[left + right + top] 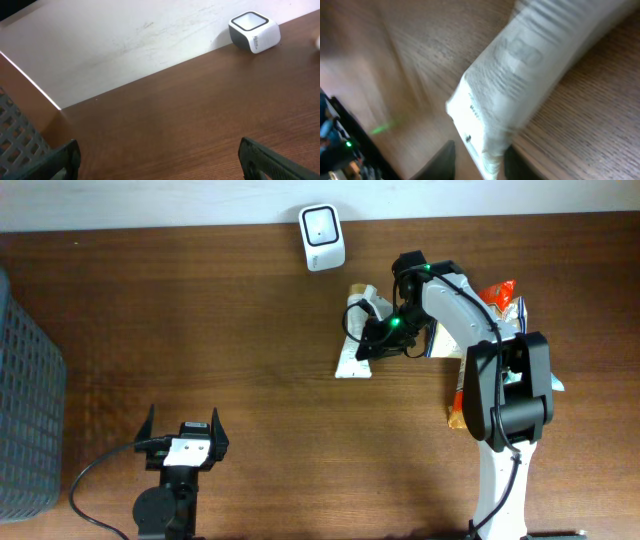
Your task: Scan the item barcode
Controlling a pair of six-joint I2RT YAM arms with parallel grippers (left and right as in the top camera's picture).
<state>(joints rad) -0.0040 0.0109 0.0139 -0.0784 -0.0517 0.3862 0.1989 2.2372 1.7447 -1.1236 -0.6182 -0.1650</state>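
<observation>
- My right pincer (371, 339) sits over the white packet (352, 363), with a finger on each side of its end.
- The wrist view is blurred, so I cannot tell whether it is clamped or only close.
- The packet lies on the desk (250, 370), near the white scanner (322, 237) at the far edge.
- My left pincer (183, 418) stands wide apart, holding nothing, well away.

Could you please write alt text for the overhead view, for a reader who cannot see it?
The right gripper reaches onto a white packet on a wooden table, close to a white scanner at the far edge. The left gripper sits open near the front, with a grey basket at the left edge.
</observation>
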